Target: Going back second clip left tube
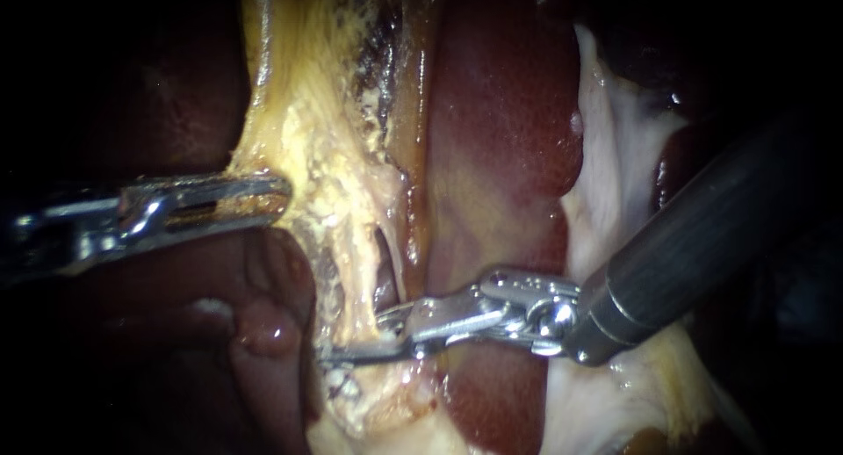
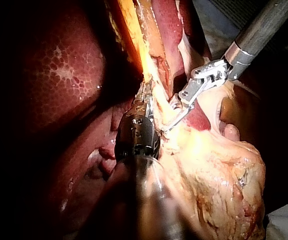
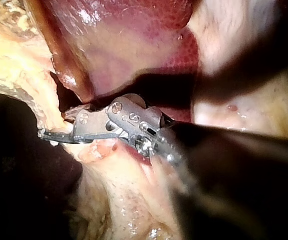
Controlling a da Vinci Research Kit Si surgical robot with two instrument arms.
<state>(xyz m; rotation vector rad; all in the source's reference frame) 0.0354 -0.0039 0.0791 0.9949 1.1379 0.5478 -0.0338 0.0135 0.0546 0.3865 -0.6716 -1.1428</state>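
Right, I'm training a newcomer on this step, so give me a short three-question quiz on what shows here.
1. True or false: the right instrument has its jaws open.
2. What is the left instrument gripping? A) a clip B) yellow tissue C) the other instrument
3. Fill in: the smooth dark red surface behind the right instrument's jaws is the ____.
Key: 1 true; 2 B; 3 liver.

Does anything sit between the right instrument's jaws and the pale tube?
Nothing visible does: the slender metal right instrument has its open jaws right at the thin pale tube. The left instrument, jaws shut on yellow fatty tissue, sits higher up, apart.
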